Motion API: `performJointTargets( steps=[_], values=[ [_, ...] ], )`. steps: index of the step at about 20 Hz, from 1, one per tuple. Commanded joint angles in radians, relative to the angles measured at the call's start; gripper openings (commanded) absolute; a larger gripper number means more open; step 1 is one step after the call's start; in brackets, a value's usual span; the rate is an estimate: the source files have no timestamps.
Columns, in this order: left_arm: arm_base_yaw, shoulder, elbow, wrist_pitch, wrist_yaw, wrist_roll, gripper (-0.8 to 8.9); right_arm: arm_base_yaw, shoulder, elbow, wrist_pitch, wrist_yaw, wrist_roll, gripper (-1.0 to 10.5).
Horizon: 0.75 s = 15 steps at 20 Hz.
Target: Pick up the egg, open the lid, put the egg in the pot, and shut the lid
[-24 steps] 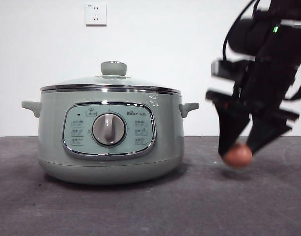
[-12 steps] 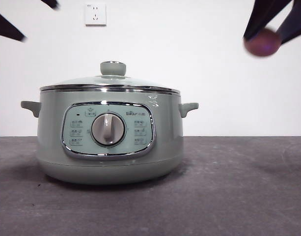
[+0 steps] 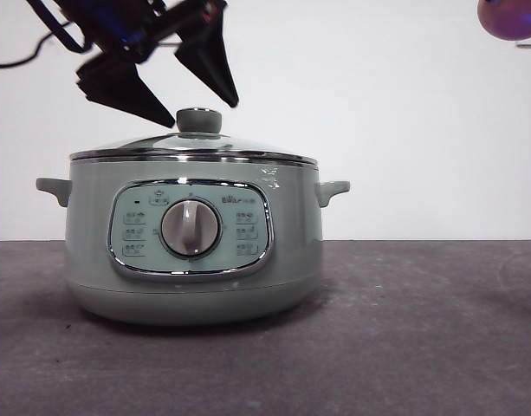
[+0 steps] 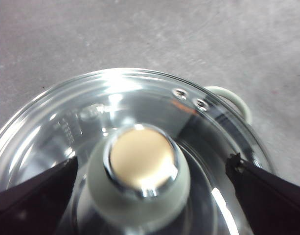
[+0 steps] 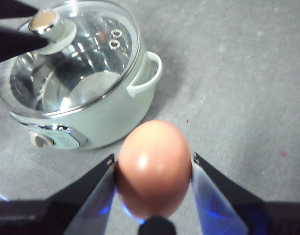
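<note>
The sage-green pot (image 3: pixel 192 243) stands on the dark table with its glass lid (image 3: pixel 191 146) on. My left gripper (image 3: pixel 191 111) is open, its jaws on either side of the lid's pale green knob (image 4: pixel 140 169), just above it and not touching. My right gripper (image 5: pixel 153 164) is shut on the brown egg (image 5: pixel 153 169) and holds it high, to the right of the pot. In the front view only part of the egg (image 3: pixel 510 17) shows at the top right corner. The pot (image 5: pixel 91 112) and lid (image 5: pixel 66 58) also show in the right wrist view.
The pot's right side handle (image 3: pixel 333 189) sticks out toward the egg's side. The dark grey table (image 3: pixel 421 329) stretches around the pot. A white wall stands behind.
My right gripper has lifted the egg from the table to the top right corner. My left gripper has come in from the upper left and down over the lid's knob.
</note>
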Motion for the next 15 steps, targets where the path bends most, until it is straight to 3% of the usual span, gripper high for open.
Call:
performJointTargets(
  steps=[1, 7, 9, 12, 15],
  values=[
    [-0.004, 0.024, 0.008, 0.021, -0.021, -0.002, 6.52, 0.001, -0.002, 0.000, 0.007, -0.002, 0.001, -0.1],
    [-0.004, 0.035, 0.008, 0.020, -0.030, -0.003, 6.15, 0.001, -0.002, 0.000, 0.016, -0.001, -0.010, -0.1],
    [-0.004, 0.035, 0.008, 0.015, -0.025, -0.003, 4.24, 0.001, -0.002, 0.000, 0.019, -0.001, -0.011, -0.1],
    [-0.004, 0.035, 0.008, -0.002, -0.025, -0.004, 3.61, 0.001, -0.002, 0.000, 0.022, -0.002, -0.014, -0.1],
    [-0.004, 0.035, 0.008, -0.006, -0.023, -0.007, 1.50, 0.001, -0.003, 0.000, 0.022, -0.001, -0.014, -0.1]
  ],
)
